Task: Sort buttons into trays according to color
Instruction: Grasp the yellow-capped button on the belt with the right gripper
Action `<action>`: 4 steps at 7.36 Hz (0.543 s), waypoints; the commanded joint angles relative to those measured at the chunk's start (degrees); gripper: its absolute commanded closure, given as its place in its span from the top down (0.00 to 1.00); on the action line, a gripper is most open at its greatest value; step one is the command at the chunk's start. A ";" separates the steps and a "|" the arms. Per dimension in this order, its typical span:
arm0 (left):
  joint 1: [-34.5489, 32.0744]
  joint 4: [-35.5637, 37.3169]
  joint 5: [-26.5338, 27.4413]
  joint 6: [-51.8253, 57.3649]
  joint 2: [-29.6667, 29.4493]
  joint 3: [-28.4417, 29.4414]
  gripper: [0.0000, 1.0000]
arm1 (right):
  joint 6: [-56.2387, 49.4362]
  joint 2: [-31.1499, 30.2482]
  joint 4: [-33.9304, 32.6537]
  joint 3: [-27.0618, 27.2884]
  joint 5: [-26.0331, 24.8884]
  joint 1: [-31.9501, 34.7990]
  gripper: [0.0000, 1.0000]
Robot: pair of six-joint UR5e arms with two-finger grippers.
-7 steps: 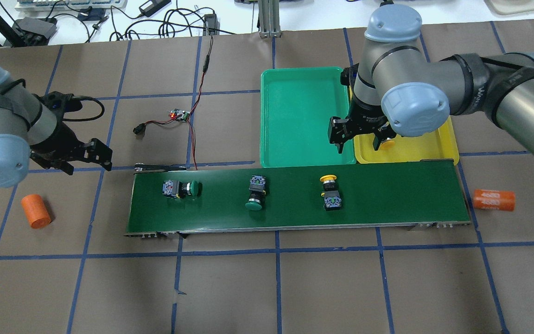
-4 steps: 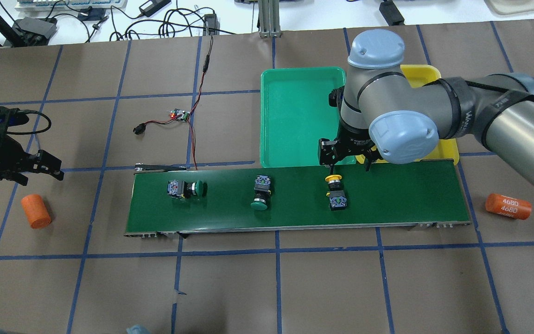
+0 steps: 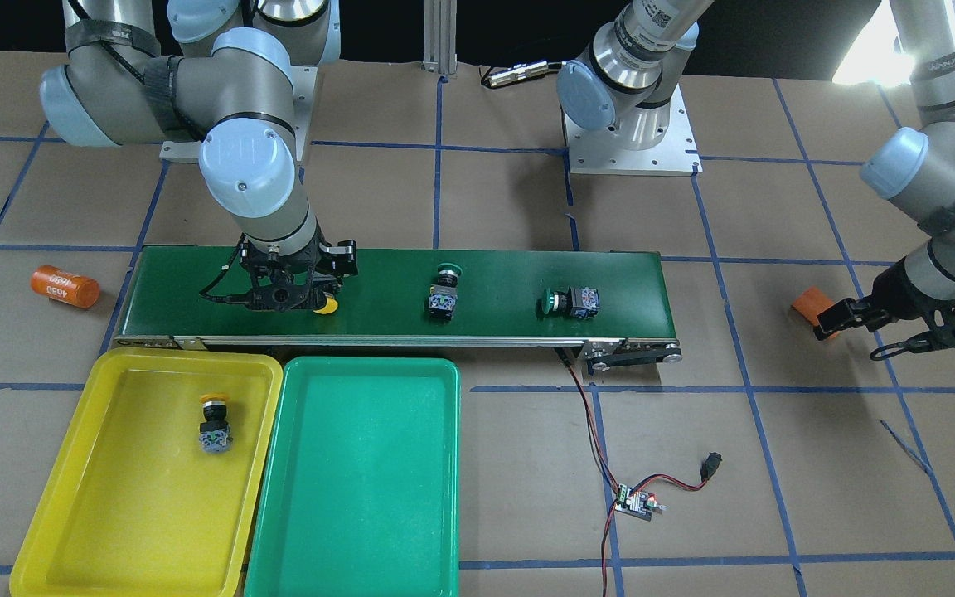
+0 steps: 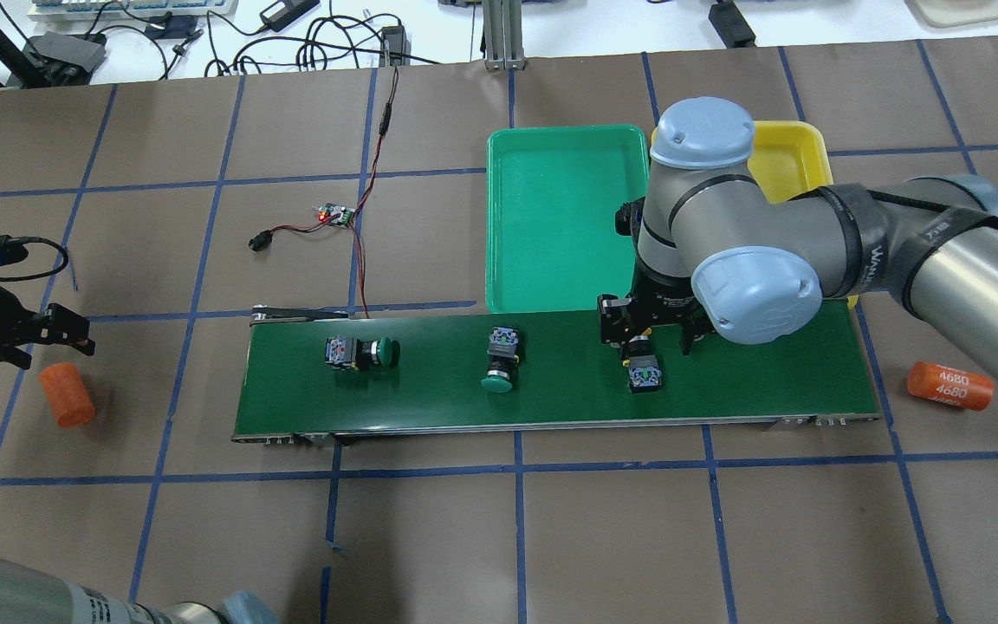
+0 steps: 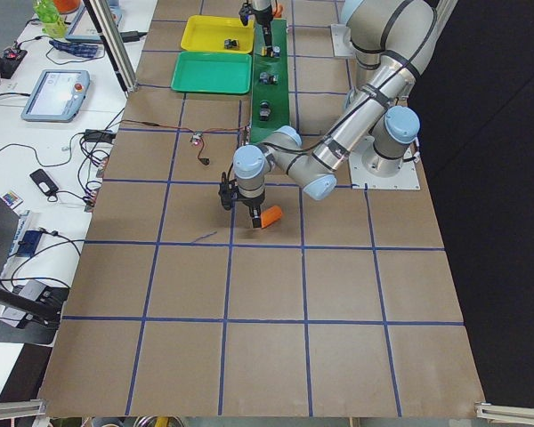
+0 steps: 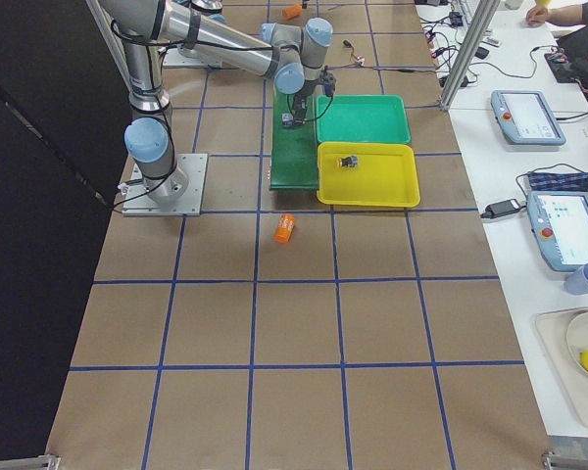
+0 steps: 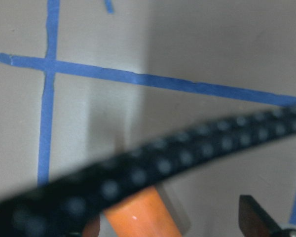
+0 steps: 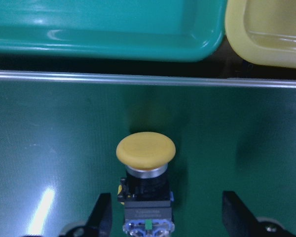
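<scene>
1. Hovering low over the conveyor belt (image 4: 750,381), the right jaws are spread wide on either side of a yellow button (image 8: 145,163), with clear space between them and its body.
2. That button lies on its side on the belt, toward the belt's end on the robot's right, cap pointing at the trays.
3. Two green buttons (image 4: 362,351) (image 4: 501,360) also lie on the belt, one toward its other end and one near its middle.
4. A second yellow button (image 3: 214,423) sits in the yellow tray (image 3: 71,497), which lies along the belt's far edge next to the green tray (image 3: 361,497).
5. Beyond the belt's left end, the left jaws seem released over the worktop (image 4: 499,537), close to an orange cylinder (image 4: 66,394); the wrist view is too blurred to tell whether they touch it.
</scene>
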 commanded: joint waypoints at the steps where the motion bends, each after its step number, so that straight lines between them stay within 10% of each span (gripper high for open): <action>1: 0.46 0.50 1.32 0.58 -0.79 -0.39 1.00 | -0.03 0.51 -2.27 1.54 -0.15 0.09 0.78; 4: 3.35 0.50 1.34 0.49 -0.43 -3.98 1.00 | -0.65 1.13 -2.64 1.90 -0.50 0.09 0.26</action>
